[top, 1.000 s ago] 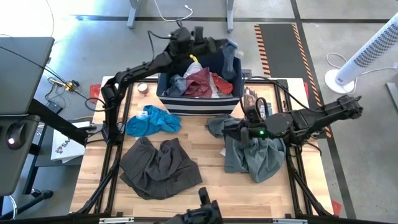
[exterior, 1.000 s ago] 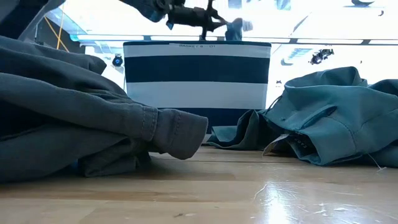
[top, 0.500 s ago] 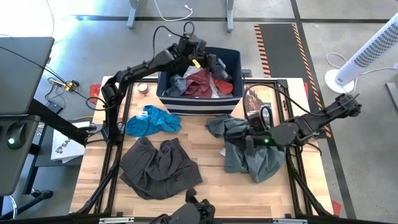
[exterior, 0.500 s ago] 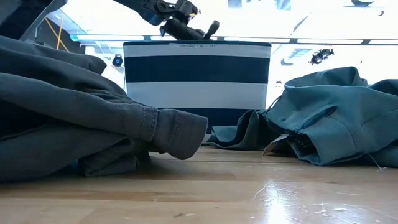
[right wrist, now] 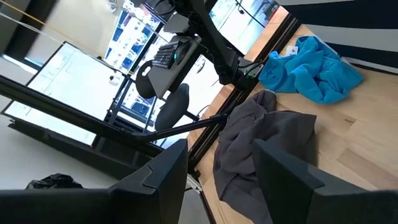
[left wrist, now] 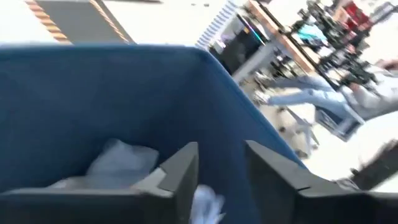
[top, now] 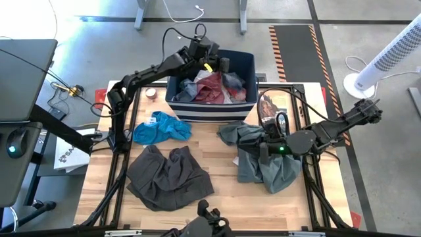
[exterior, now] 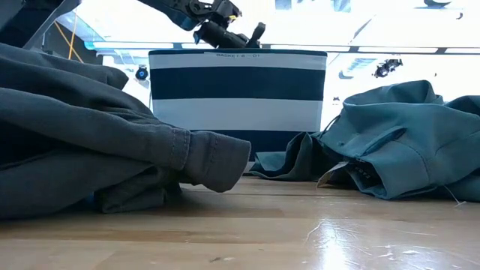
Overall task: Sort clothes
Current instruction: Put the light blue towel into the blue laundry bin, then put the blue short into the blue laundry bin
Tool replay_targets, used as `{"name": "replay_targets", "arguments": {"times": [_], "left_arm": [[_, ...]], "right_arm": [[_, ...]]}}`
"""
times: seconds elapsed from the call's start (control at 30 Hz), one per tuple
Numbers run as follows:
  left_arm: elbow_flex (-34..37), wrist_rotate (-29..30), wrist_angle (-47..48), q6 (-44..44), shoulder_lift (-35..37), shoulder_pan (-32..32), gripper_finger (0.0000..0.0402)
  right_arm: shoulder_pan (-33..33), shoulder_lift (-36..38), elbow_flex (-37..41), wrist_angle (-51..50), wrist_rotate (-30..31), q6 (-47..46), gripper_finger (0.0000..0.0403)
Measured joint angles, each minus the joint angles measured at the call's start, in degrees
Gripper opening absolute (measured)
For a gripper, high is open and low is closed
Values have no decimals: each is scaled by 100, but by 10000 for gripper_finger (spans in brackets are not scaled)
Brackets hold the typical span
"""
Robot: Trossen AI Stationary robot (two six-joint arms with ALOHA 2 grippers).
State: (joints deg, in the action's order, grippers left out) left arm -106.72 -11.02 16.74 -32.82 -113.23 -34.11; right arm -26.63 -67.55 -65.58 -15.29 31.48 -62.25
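The left arm reaches from the bench's left edge toward twelve o'clock, its left tool [top: 221, 64] poised over the navy striped bin [top: 243, 108] at the bench's far middle. Its fingers [left wrist: 180, 174] stand apart with nothing between them. Inside the bin lie maroon [top: 212, 87], grey and white pieces, heaped so their outlines are hard to separate.

The right arm stretches in from three o'clock, elbow out past the bench edge, its right tool [top: 262, 146] high over the grey-green shirt [top: 268, 164] at the bench's right; its fingers [right wrist: 161, 177] are spread wide and empty.

The bright blue piece [top: 161, 126] lies at nine o'clock of the bench's middle, and the dark grey-brown trousers [top: 169, 176] at seven o'clock, near the front edge.
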Motion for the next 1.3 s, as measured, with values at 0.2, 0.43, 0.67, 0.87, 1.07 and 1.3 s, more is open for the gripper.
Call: {"name": "replay_targets", "arguments": {"times": [0.2,0.43,0.67,0.87,1.07,1.3], "left_arm": [[0,221,284,-971,0,-1,189],[2,163,846,-1038,116,-39,178],[2,192,1184,-92,683,-37,151],[2,281,2111,643,1360,4,129],[2,747,3499,1546,2043,324,123],[2,1926,5256,1748,2753,1322,123]], "right_arm": [[-49,-34,0,5,1,-79,178],[-118,-260,0,0,-17,-200,178],[-87,-514,0,2,-228,-228,178],[80,-636,0,4,-304,-228,178],[300,-636,0,9,-311,-221,178],[511,-636,0,9,-506,-71,178]]}}
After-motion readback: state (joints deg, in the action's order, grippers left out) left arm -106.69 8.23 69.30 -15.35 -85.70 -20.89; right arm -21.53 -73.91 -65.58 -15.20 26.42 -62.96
